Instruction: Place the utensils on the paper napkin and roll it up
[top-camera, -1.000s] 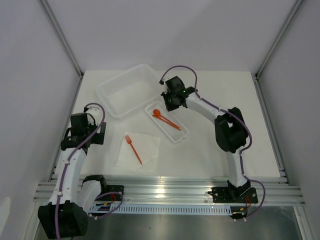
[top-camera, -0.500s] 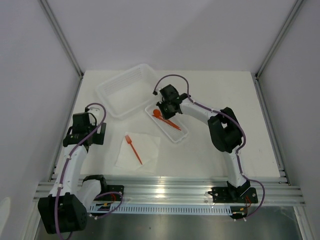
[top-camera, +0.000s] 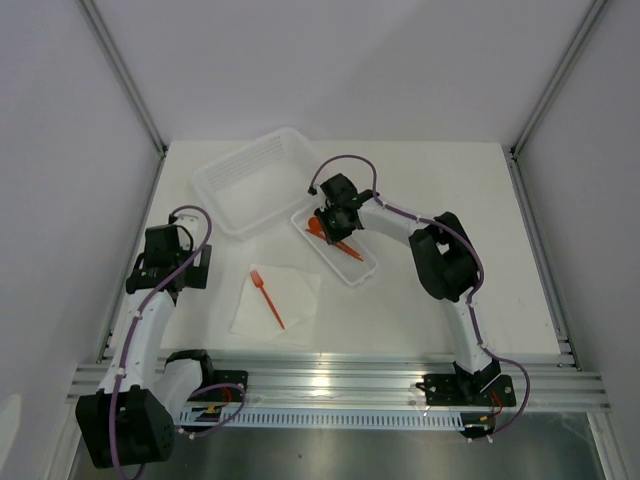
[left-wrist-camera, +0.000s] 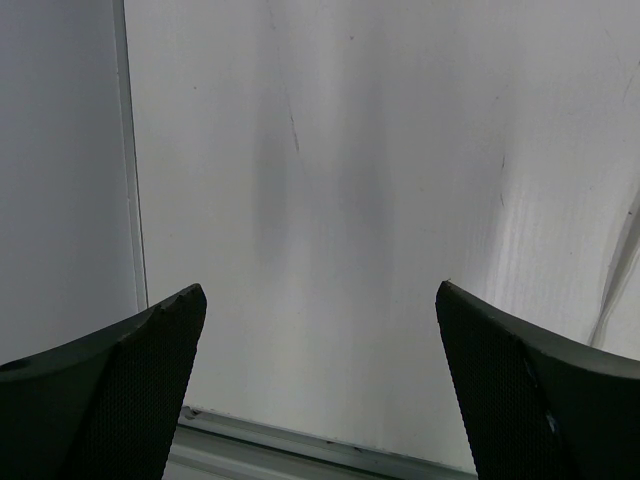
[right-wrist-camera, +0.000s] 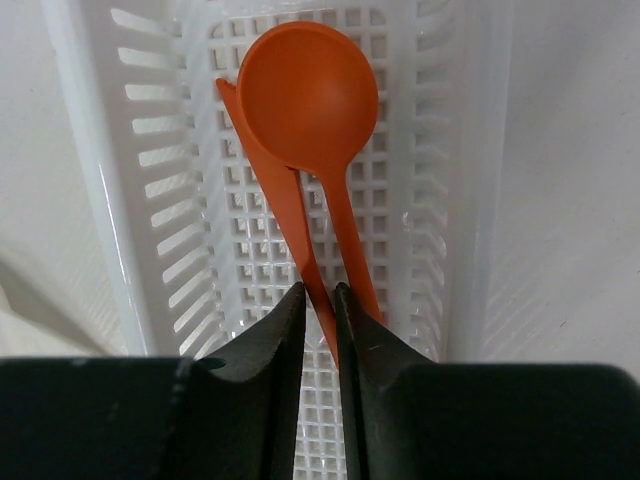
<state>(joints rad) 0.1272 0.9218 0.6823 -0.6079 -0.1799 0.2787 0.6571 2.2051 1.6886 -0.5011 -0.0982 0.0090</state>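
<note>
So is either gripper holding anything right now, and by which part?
The right gripper is at the slim orange utensil beside the spoon in the small tray, not holding it yet. The left gripper is open and empty.

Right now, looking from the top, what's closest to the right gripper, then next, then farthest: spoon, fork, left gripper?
1. Spoon, in the tray, beside the jaws at the knife.
2. Fork, on the napkin, nearer the left side.
3. Left gripper, far left.
</note>
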